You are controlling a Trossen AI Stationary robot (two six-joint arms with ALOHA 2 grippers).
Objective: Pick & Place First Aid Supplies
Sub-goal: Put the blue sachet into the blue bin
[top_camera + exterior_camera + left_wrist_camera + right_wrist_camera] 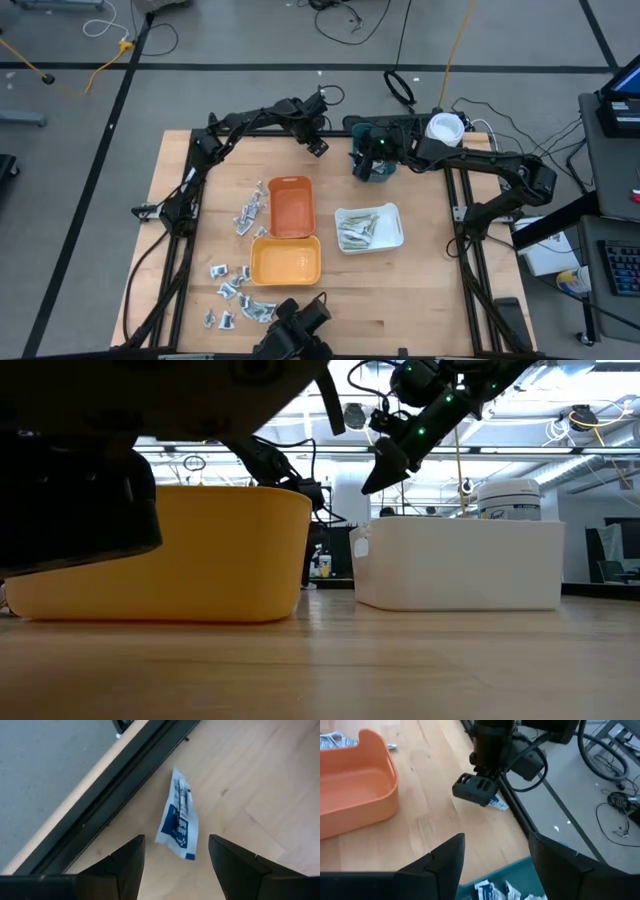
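Counter (pixel 420 290): I see loose sachets (pixel 240 290) scattered beside the orange trays (pixel 290 207).
Left end effector (pixel 175 857): I have it spread wide, empty, above one sachet (pixel 179 822) by the counter's edge.
Right end effector (pixel 495 855): wide, empty, over the teal tray (pixel 530 880).

**Things that are hard to see**

A big dark shape (pixel 75 460) blocks the low view and hides part of the yellow tray (pixel 200 550). The sachet (pixel 496 804) is half hidden under the left gripper (pixel 476 790). The teal tray (pixel 520 882) is cut off.
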